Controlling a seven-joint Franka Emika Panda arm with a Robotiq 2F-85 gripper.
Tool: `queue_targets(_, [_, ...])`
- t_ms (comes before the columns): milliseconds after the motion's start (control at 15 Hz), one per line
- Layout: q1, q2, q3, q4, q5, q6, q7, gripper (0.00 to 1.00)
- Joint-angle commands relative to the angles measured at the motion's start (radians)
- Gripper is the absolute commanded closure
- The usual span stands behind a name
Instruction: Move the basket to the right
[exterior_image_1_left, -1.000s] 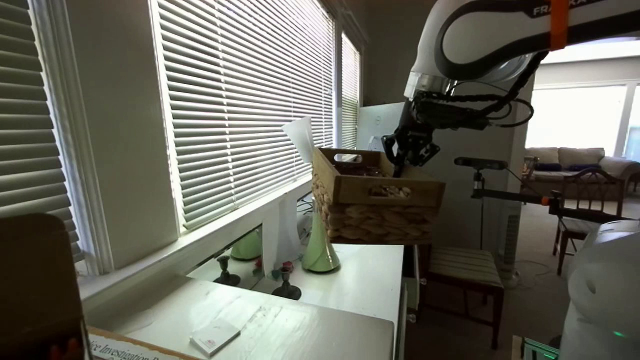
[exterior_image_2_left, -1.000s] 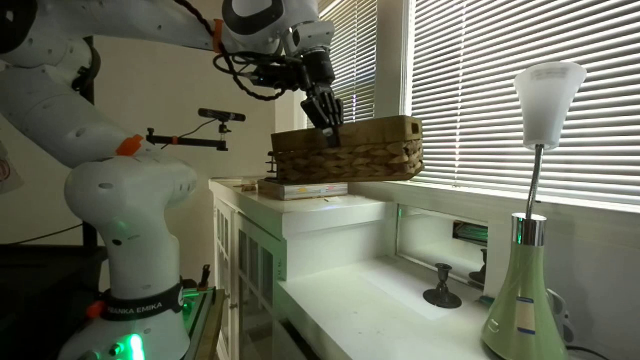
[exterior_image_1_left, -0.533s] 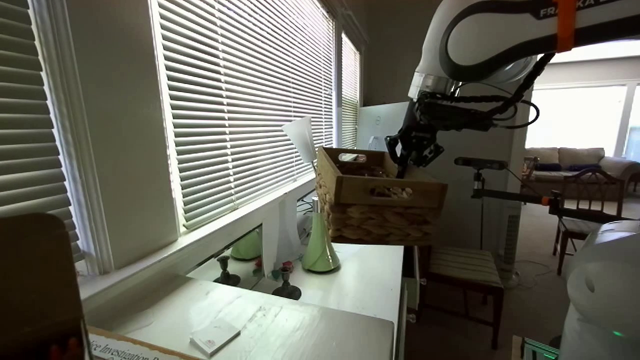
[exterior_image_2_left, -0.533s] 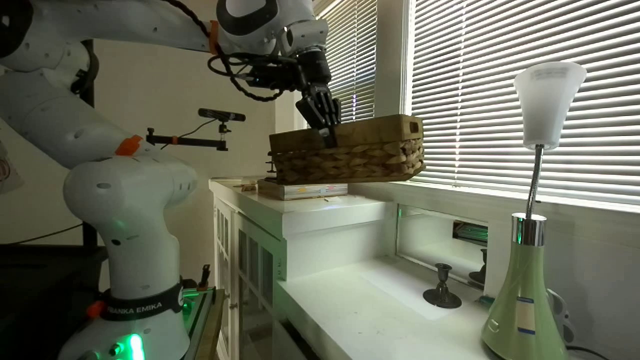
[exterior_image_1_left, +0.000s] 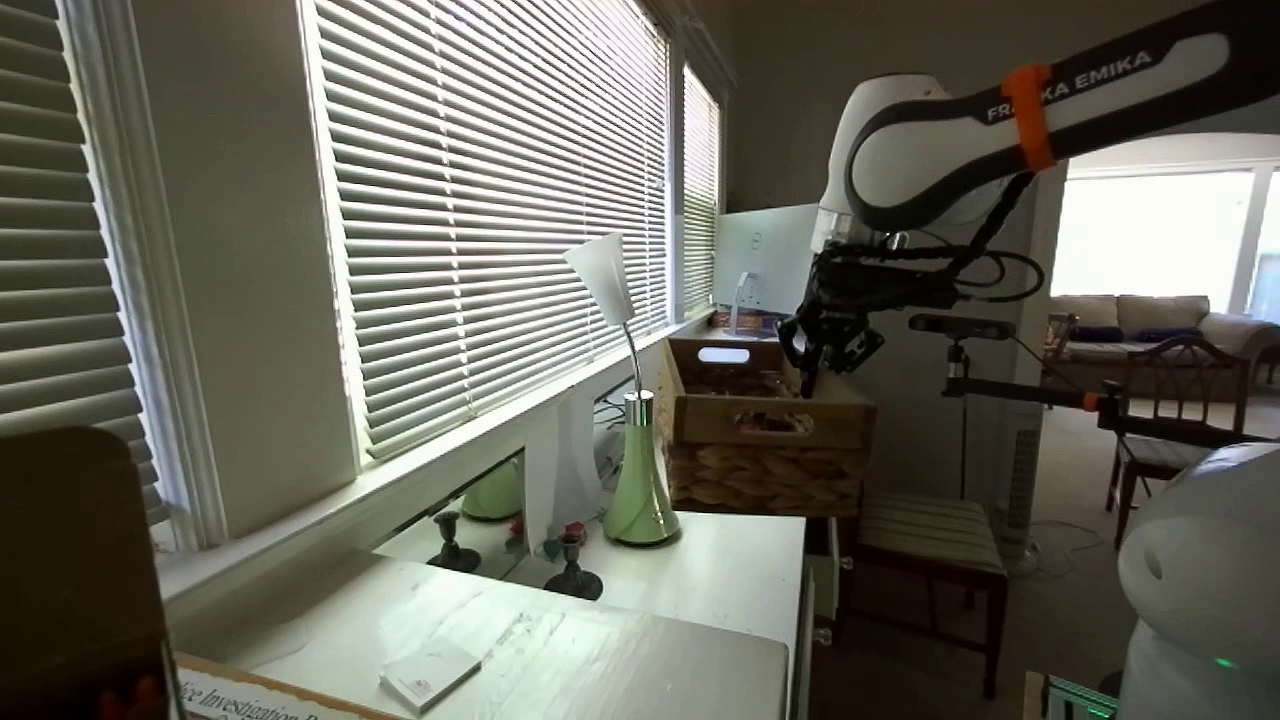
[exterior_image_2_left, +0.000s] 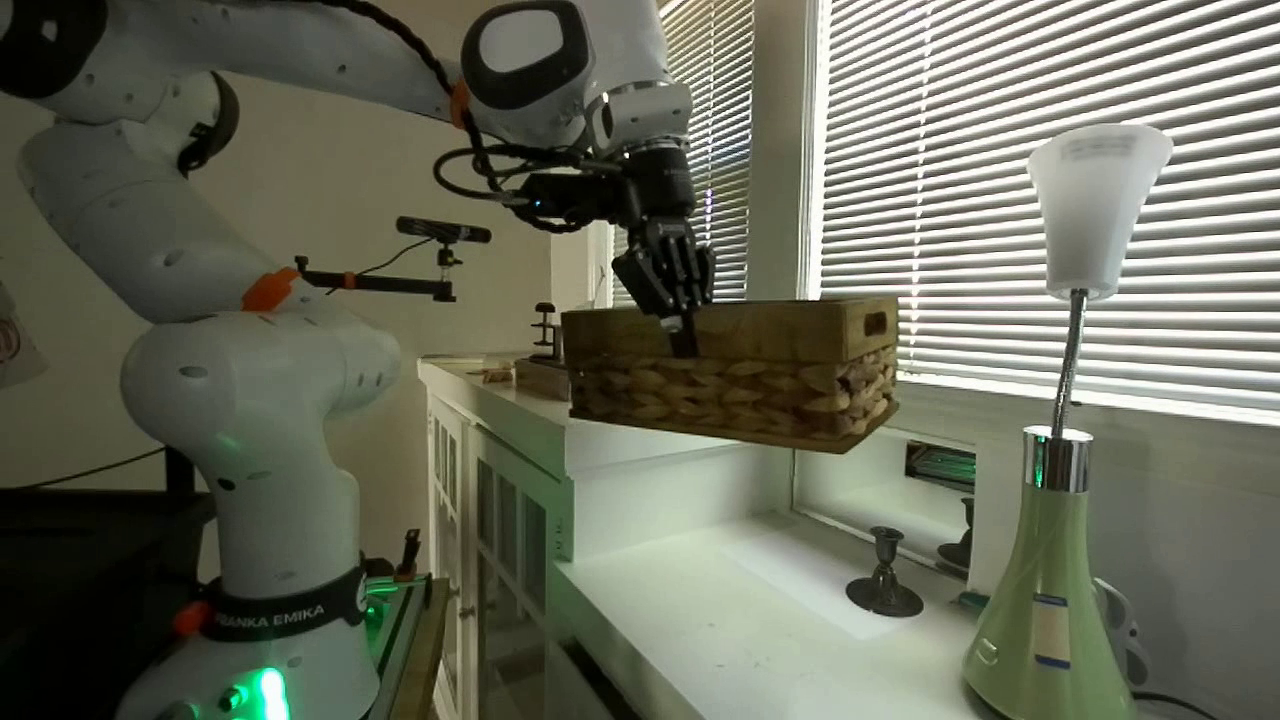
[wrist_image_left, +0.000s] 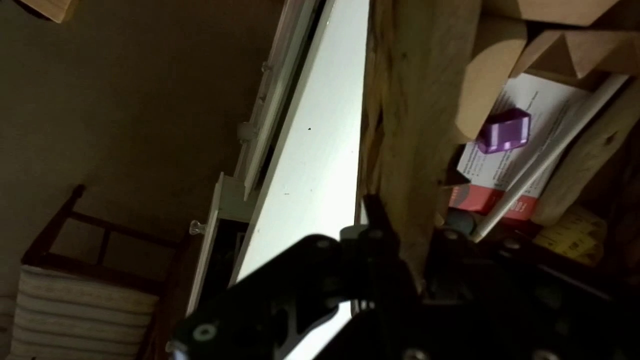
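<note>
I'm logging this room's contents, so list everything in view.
Basket: one, brown, held above counter
Blocks: several, tan, in basket
Shiny piece: one, purple, in basket
Rod: one, pale, in basket
Measuring tape: one, yellow, in basket
Card: one, white and red, in basket
Counter: one, white, below blinds
Lamp: one, green and white, on counter
Candlestick: one, dark, on counter
Paper pad: one, white, on counter
Printed sheet: one, white, exterior view's corner
Blinds: at least three, white, above counter
Monitor: one, silvery, beyond basket
Chairs: at least two, brown, past counter
Sofa: one, cream, far back
Camera: one per exterior view, black, on a bar
Robot arm: one, white, over counter
Gripper: one, black, closed on basket rim
</note>
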Motion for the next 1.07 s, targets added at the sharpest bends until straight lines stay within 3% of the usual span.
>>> queue_targets(0, [-0.019, 0.065, -0.030, -0.003, 0.001, 0.119, 0.021, 0.96])
queue_targets(400, [-0.061, 0.171, -0.025, -0.060, -0.021, 0.335, 0.054, 0.96])
queue_targets(467, [-0.069, 0.189, -0.021, -0.063, -0.022, 0.349, 0.070, 0.96])
queue_targets(533, [-0.047, 0.169, -0.037, -0.062, -0.017, 0.298, 0.027, 0.86])
queue_targets(933, [-0.055, 0.205, -0.037, -0.067, -0.020, 0.322, 0.045, 0.86])
queue_targets(1000, [-0.055, 0.205, -0.037, -0.067, -0.020, 0.323, 0.045, 0.96])
